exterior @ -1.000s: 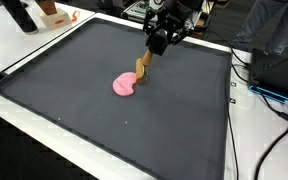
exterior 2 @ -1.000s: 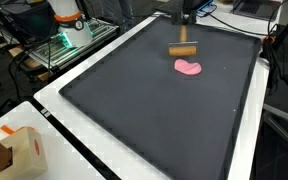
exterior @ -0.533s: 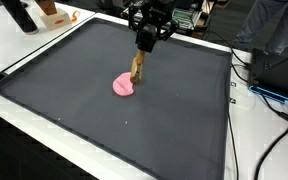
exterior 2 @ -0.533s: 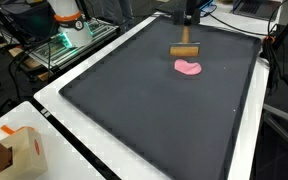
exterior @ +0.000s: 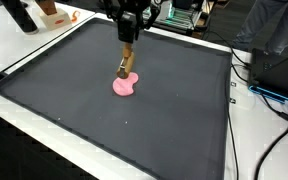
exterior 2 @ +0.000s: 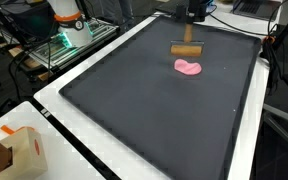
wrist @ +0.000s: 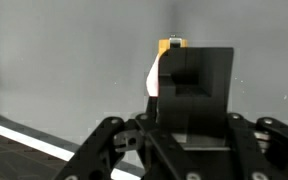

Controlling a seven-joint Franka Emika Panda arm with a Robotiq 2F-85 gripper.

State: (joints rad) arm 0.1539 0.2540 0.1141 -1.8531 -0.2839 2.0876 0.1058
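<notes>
One gripper (exterior: pixel 127 40) at upper centre in an exterior view, jaws pinching the top of one wooden piece (exterior: pixel 124 62) that hangs down from them. One pink blob (exterior: pixel 125 86) lies flat on one black mat (exterior: pixel 64 105), centre-left of frame. The lower end of the wooden piece is right at the blob's upper edge; can't tell if they touch. In an exterior view the wooden piece (exterior 2: pixel 186 48) shows as a short crossbar, upper right of frame, just above the pink blob (exterior 2: pixel 189 68). The wrist view shows the piece's tan end (wrist: pixel 170 44) poking out above the black jaws. The mat sits on one white table (exterior: pixel 29 45). One cardboard box (exterior 2: pixel 9 150) at lower left. Several cables (exterior: pixel 259 85) at the right edge.
</notes>
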